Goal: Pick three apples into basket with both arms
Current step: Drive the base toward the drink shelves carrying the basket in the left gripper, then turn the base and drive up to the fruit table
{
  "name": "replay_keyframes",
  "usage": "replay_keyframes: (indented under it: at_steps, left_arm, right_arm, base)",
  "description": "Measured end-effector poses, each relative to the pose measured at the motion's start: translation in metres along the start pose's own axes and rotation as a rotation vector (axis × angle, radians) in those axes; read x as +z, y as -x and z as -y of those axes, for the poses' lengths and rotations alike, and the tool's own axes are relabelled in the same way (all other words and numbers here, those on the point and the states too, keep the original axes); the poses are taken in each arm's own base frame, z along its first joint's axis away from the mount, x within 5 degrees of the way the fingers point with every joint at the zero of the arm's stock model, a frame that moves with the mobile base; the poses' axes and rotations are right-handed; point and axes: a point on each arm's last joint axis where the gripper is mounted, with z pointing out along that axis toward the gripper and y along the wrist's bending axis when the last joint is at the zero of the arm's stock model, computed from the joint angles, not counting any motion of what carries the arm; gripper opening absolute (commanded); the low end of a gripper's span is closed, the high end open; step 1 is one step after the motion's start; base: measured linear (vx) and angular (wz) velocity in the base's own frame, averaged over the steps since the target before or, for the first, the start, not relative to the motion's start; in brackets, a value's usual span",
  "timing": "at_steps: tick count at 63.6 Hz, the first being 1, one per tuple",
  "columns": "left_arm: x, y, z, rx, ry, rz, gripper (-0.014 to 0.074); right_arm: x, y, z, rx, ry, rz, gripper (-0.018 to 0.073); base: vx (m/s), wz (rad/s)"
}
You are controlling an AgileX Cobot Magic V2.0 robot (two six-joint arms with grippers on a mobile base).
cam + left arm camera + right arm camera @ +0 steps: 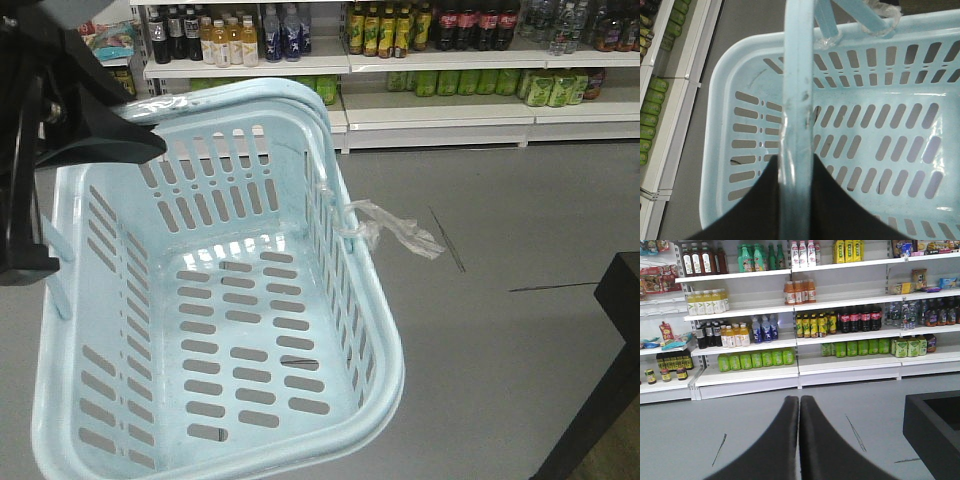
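On left gripper (pixel 796 160), one basket (pixel 383 335), held

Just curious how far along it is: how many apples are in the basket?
0. The basket shows only bare slotted floor in both views of it; apples may lie out of frame.
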Motion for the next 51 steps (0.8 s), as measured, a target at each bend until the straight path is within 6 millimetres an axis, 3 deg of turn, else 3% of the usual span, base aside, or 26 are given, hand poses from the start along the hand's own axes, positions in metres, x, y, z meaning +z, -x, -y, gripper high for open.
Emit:
replay_keyframes:
  at_steps: [51]
  left_arm:
    - [0.0000,0.0000,0.0000,0.000,0.000,0.000,-0.0008]
  right_arm:
    - [0.0000,0.0000,0.0000,0.000,0.000,0.000,-0.0009]
  base:
    - [0.04,-0.18]
